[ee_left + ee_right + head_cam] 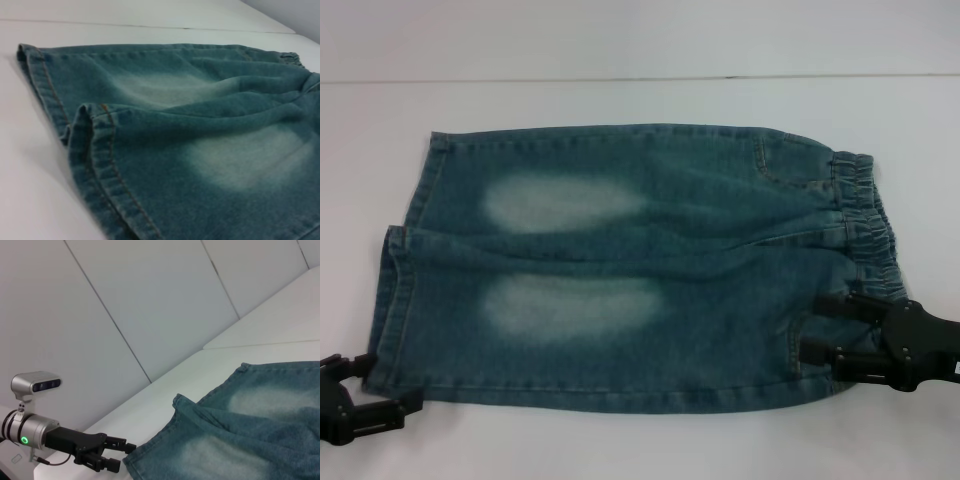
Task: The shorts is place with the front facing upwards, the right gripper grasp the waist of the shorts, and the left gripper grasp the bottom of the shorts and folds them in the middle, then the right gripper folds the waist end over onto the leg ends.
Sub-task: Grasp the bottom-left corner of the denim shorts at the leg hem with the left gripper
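Denim shorts (630,265) spread flat, front up, on the white tabletop (640,440), between the two grippers: waist (865,225) on the right gripper's side, bottom of the shorts (400,290) toward the left gripper. Judged to be the opening step, both grasps being set up before the fold across the middle; no cloth lifted yet. Right gripper (825,330) raised over the near corner of the waist, all-black wrist reaching in from the robot's right, fingers parted with one over the denim by the waistband and the other by the near side seam; apparently above the edge, not yet clamped on it. Left gripper (380,390) at the near corner of the leg hems, just beside the cloth; in the right wrist view (117,456) fingers parted and pointed at the hem corner, silver wrist with green ring light held low and level behind them. Left wrist view shows both leg hems, the near one slightly curled up off the tabletop. Next move likely calls for both grippers to close on their corners, then to carry the near edge up and over to the far edge together, keeping the cloth taut between them.
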Controlling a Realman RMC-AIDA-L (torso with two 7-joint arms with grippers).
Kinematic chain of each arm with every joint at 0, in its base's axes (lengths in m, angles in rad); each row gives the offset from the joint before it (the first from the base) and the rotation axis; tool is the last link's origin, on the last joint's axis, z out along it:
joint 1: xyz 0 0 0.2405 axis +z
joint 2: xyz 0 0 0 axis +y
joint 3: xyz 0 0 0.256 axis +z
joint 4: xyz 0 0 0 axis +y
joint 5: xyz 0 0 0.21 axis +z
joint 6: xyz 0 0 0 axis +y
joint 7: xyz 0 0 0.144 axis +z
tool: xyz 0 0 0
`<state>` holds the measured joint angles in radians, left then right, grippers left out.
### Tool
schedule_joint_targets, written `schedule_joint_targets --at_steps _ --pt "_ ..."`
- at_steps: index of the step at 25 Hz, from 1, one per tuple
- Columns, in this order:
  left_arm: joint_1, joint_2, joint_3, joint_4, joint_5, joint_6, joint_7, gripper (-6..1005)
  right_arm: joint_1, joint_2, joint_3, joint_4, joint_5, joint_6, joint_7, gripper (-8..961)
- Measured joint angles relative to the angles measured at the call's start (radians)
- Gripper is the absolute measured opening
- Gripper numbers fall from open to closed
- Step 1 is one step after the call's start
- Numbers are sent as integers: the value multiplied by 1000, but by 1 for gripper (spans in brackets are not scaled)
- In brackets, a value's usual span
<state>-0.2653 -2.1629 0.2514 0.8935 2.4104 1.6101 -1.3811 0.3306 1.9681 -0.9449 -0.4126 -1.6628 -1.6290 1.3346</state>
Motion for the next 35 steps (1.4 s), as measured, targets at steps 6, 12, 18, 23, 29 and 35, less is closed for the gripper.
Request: schedule_joint_targets --at_steps 6,12,18,23,29,35 --pt "-5 0 4 18 -6 48 -13 945 -1 0 0 0 0 0 0 944" --pt "-8 0 9 19 0 35 -20 945 -3 0 0 0 0 1 0 944" --pt "-8 -2 11 33 1 27 -27 945 -2 0 0 0 0 2 0 945" --pt "-11 -3 14 34 1 4 -27 945 -2 0 0 1 0 5 0 945" --pt "-9 -3 24 31 4 -12 -31 943 -2 0 0 2 0 8 0 944" --pt "-11 -3 55 30 21 -5 -54 940 -2 0 0 0 -1 8 0 945"
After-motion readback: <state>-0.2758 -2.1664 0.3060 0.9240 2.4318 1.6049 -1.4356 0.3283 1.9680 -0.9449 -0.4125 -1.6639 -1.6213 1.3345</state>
